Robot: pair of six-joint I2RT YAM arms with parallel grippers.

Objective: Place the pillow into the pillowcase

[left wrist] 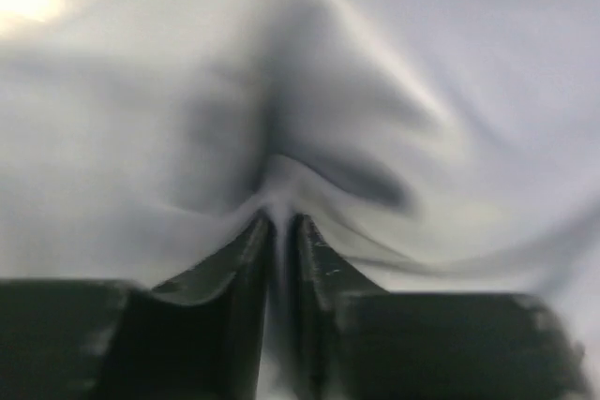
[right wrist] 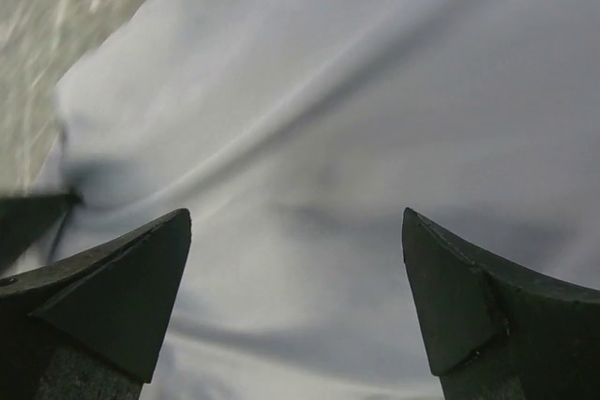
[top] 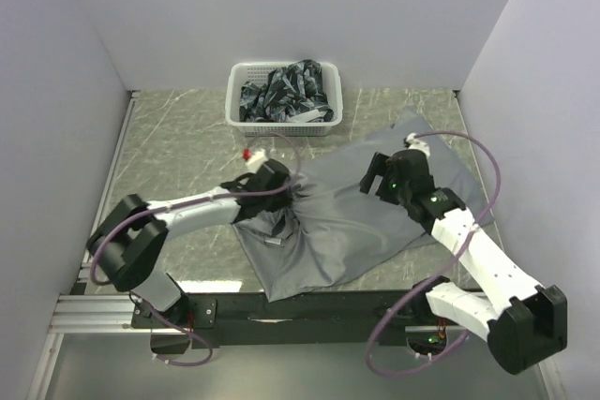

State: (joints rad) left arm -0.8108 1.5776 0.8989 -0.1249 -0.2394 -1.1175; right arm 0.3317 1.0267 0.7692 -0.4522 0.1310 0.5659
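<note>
Left fingers (left wrist: pixel 234 274) pinch a pillowcase (left wrist: pixel 394 81) fold; right fingers (right wrist: pixel 112 297) spread above.

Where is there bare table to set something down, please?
The table is bare back-left, between the left wall and the basket, and in the strip right of the basket, behind the pillowcase. The middle is crowded: the left hand pinches the pillowcase and the right hand hovers open above it.

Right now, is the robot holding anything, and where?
The left gripper pinches a raised fold of the pillowcase, toward its left side. The right gripper is open, holding nothing.
</note>
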